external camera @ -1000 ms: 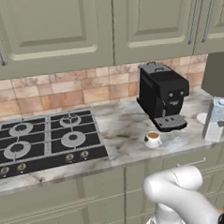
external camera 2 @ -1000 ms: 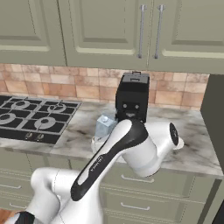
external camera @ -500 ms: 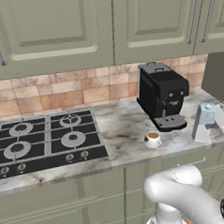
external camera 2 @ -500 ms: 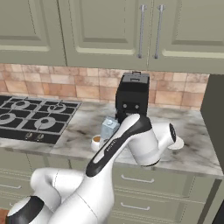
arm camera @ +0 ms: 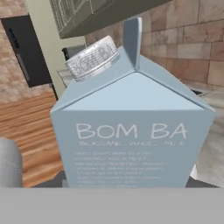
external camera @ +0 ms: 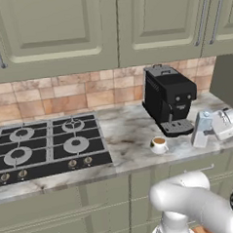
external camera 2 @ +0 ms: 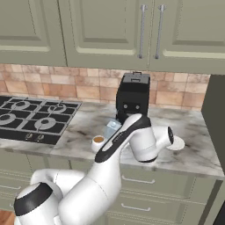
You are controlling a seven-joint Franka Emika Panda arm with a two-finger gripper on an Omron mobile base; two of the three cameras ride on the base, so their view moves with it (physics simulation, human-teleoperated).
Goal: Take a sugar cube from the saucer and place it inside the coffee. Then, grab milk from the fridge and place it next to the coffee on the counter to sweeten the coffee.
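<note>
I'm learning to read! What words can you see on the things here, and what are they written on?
"BOM BA": big white letters on the front of the milk carton.
Smaller white lines under that on the carton: too blurred to read.
Raised letters around the carton's round cap: too blurred to read.
The coffee machine, the cup and the stove show no writing I can make out.

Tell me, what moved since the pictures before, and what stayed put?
The milk, held in the gripper, has been carried in over the counter, closer to the coffee and the black coffee machine. It was not let go. The coffee, the coffee machine and the gas hob stayed where they were.
</note>
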